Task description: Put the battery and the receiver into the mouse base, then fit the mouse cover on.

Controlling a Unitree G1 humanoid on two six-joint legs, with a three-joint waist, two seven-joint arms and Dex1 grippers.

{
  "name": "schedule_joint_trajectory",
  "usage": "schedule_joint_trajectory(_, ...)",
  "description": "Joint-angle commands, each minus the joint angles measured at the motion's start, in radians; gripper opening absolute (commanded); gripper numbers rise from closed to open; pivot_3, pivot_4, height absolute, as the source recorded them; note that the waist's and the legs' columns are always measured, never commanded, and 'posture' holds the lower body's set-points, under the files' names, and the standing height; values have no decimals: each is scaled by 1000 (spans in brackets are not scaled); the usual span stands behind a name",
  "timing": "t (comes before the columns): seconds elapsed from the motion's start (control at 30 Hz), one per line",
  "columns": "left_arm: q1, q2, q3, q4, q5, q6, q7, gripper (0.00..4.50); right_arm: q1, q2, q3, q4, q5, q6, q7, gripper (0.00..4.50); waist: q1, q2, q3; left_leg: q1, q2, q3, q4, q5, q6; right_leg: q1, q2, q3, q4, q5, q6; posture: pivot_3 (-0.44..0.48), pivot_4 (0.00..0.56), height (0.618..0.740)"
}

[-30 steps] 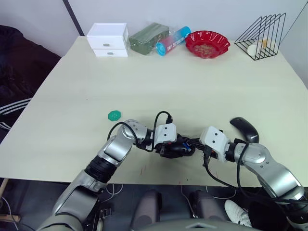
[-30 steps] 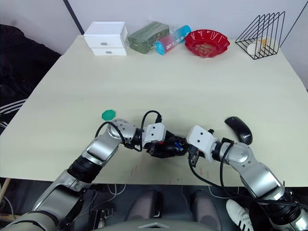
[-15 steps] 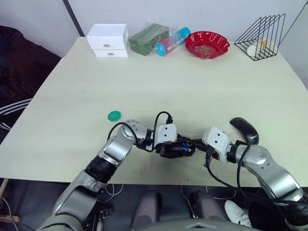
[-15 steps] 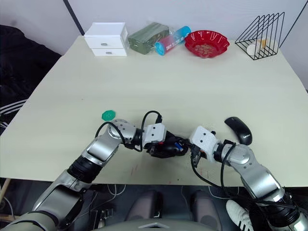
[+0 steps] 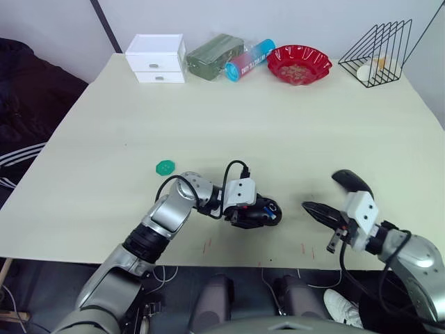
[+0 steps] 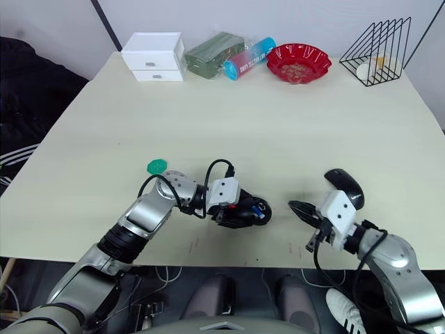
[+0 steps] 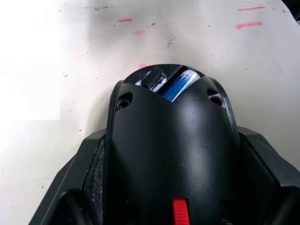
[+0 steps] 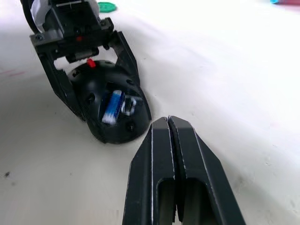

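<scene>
Left claw (image 5: pixel 268 214) is clenched on the mouse base (image 8: pixel 110 105), one finger down each flank, pinning it to the bench (image 5: pixel 278 118) just below frame centre in the head view. Right claw (image 8: pixel 169 129) has its fingers pressed together, holding nothing, hovering right of the base and clear of it.

Battery (image 8: pixel 112 107) sits in its slot in the base, blue body with the white end toward the open nose. There's a small light-coloured part in the recess right beside it; probably the receiver, but I can't confirm. Red spot shows at the gripped end of the base.

Mouse cover (image 6: pixel 344 187) lies on the bench at lower right of the head view, just beyond my right wrist housing, well apart from the base.

Judgement: loading looks done or nearly so, cover fit is next. The cover is a light, rigid, glossy shell, so expect it to slip. I'd pinch it across the long side edges near mid-length, not on the crown, where the fingers would slide off. It's thin plastic with clip tabs, so keep the squeeze modest and press down evenly once it's aligned. The base is equally light, so I need the left claw bracing it or it will skate on the bench.

Far edge of the bench: white drawer box (image 5: pixel 156 57), red bowl (image 5: pixel 300 62), wire rack (image 5: pixel 377 52). Green disc (image 5: pixel 165 167) at left.
</scene>
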Motion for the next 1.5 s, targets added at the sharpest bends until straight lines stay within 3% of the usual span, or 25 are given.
schedule_joint_trajectory(0.03,2,13,-2,-7,5,11,-4,2951,52,-8,-52,-13,34,-53,33,24,2,0,0,0,0,0,0,0,0,0,0,0,0,0,0,0,150,740)
schedule_joint_trajectory(0.1,1,15,0,-11,1,14,-8,2951,111,-14,-77,3,60,-96,79,24,5,0,0,0,0,-1,0,0,0,0,0,0,0,0,0,0,150,740)
schedule_joint_trajectory(0.17,1,16,2,-15,-4,19,-9,4146,144,0,-103,6,93,-142,104,1044,6,0,0,-1,0,-1,0,0,0,0,0,-1,-1,0,0,0,150,740)
schedule_joint_trajectory(0.2,1,16,3,-18,-6,21,-9,4384,151,10,-114,5,114,-151,108,1299,4,0,0,0,0,0,0,0,0,0,0,0,-1,0,0,0,150,740)
schedule_joint_trajectory(0.3,3,17,9,-24,-10,29,-8,4500,175,-3,-122,20,100,-201,143,3002,-1,0,0,1,0,0,0,0,0,0,0,0,0,0,0,0,150,740)
schedule_joint_trajectory(0.43,4,17,19,-33,-22,40,-9,4500,207,6,-152,35,145,-232,175,4339,5,0,0,0,0,0,0,0,0,0,0,0,0,0,0,0,150,740)
schedule_joint_trajectory(0.77,22,63,118,-55,-153,32,-69,4500,208,-10,-190,42,203,-251,213,4339,5,1,1,0,0,0,0,0,0,0,0,0,0,0,0,0,150,740)
schedule_joint_trajectory(1.17,103,198,310,-33,-331,-72,-222,4500,234,3,-235,46,235,-291,235,4339,5,1,1,0,1,0,0,0,0,0,0,0,0,0,-1,0,150,740)
schedule_joint_trajectory(1.5,213,295,458,-70,-430,-73,-245,4500,216,3,-382,156,255,-322,218,4339,6,1,1,0,1,1,-1,0,0,0,0,0,0,0,-1,0,150,740)
